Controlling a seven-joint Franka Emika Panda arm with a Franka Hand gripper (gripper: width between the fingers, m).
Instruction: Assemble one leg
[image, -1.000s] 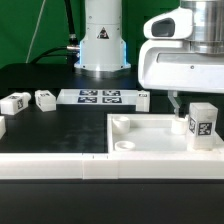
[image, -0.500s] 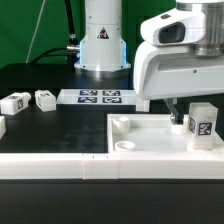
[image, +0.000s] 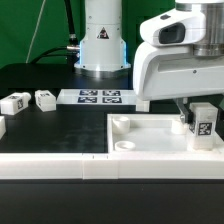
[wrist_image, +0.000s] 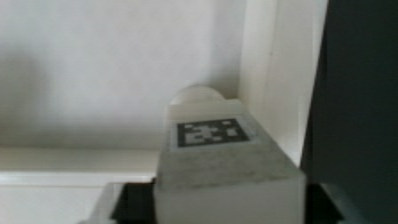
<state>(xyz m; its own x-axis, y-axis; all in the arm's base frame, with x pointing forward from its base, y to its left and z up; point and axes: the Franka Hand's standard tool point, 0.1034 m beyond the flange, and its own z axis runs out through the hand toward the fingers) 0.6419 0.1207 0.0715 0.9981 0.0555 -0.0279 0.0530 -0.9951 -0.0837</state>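
The leg (image: 204, 124) is a small white block with a black-and-white tag. It stands upright in the corner of the large white panel (image: 150, 135) at the exterior view's right. My gripper (image: 200, 116) is over it, one finger (image: 183, 113) showing beside it. In the wrist view the leg (wrist_image: 222, 160) fills the space between my two dark fingers (wrist_image: 139, 200), both touching its sides, so the gripper (wrist_image: 228, 205) is shut on it. The panel's raised rim and corner (wrist_image: 210, 95) lie just beyond the leg.
Two more small white tagged blocks (image: 14, 102) (image: 46, 98) lie at the exterior view's left, and a third just shows at the edge (image: 2, 127). The marker board (image: 100, 97) lies at the back before the robot base (image: 103, 40). A white ledge (image: 60, 165) runs along the front.
My gripper has turned in place over the leg, and its fingers have drawn closer together. The leg has stayed in the panel's corner.
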